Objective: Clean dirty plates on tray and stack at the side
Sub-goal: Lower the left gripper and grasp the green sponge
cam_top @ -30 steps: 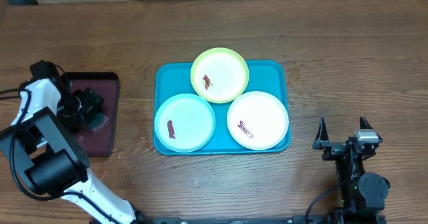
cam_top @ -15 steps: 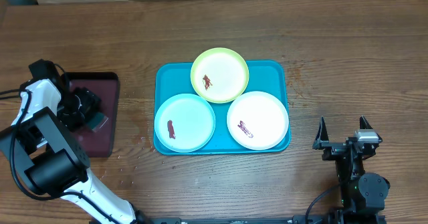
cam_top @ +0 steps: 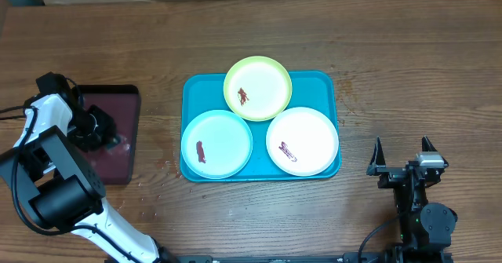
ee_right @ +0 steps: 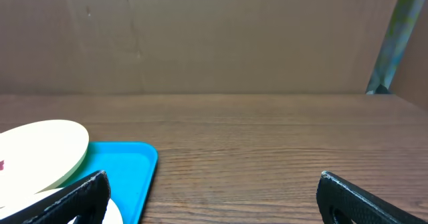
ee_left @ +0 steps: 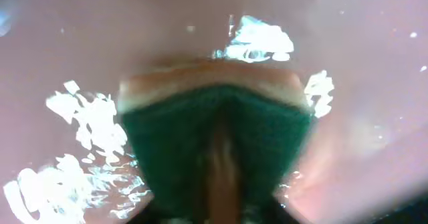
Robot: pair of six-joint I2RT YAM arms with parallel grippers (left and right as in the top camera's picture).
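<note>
The teal tray [cam_top: 318, 82] sits at the centre of the desk [cam_top: 408, 43], grouping the plates for wiping; the yellow-green plate [cam_top: 257, 87] is at its upper edge, the light blue plate [cam_top: 216, 143] lower left, the white plate [cam_top: 303, 140] lower right, each smeared; none looks cleaned yet. At the left, the left pincer [cam_top: 100, 129] reaches down over the maroon tray [cam_top: 118, 98], whose wet surface carries a green sponge [ee_left: 214, 137], likely the wiping tool; the sponge takes up the lower middle of the wrist view, creased down its middle, but I cannot tell whether it is gripped. The right pincer [cam_top: 401, 145] at the lower right is spread wide, empty, touching nothing.
</note>
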